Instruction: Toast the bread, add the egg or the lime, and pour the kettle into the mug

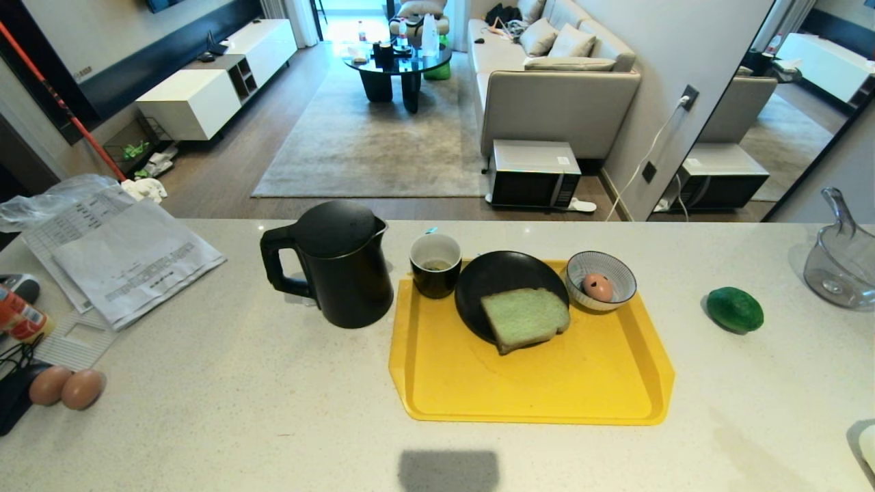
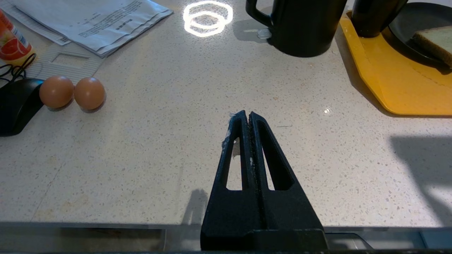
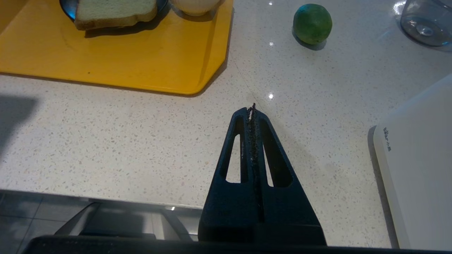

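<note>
Head view shows a yellow tray (image 1: pixel 533 383) on the speckled tabletop (image 1: pixel 205 410), carrying three containers along its far side. A black plate (image 1: pixel 492 280) holds the bread (image 1: pixel 525 318), a pale green slice that overhangs the plate's near rim. A blue-and-white striped bowl (image 1: pixel 601 279) at the tray's far right corner holds the egg (image 1: pixel 598 287). The mug (image 1: pixel 435 265), black outside and white inside, stands at the far left corner and touches the plate; something dark lies in its bottom. The kettle (image 1: pixel 338 263) stands on the tabletop just beside the tray's left edge, lid on and handle turned away from the tray. The lime (image 1: pixel 735 309) lies on the tabletop to the right of the tray, well apart from it.

Neither arm shows in the head view. In the left wrist view the left tool (image 2: pixel 249 118) hangs over bare tabletop near its front edge, its two fingers pressed together and holding nothing; the kettle and tray lie ahead of it toward the robot's right, and two brown eggs (image 2: pixel 72 92) ahead toward the left, beside some papers (image 2: pixel 102 17). In the right wrist view the right tool (image 3: pixel 251 110) is likewise pinched together and empty over bare tabletop, just short of the tray's near right corner, with the lime ahead of it, a clear glass jug (image 3: pixel 425 21) farther right and a white appliance (image 3: pixel 420 162) close at its right.
</note>
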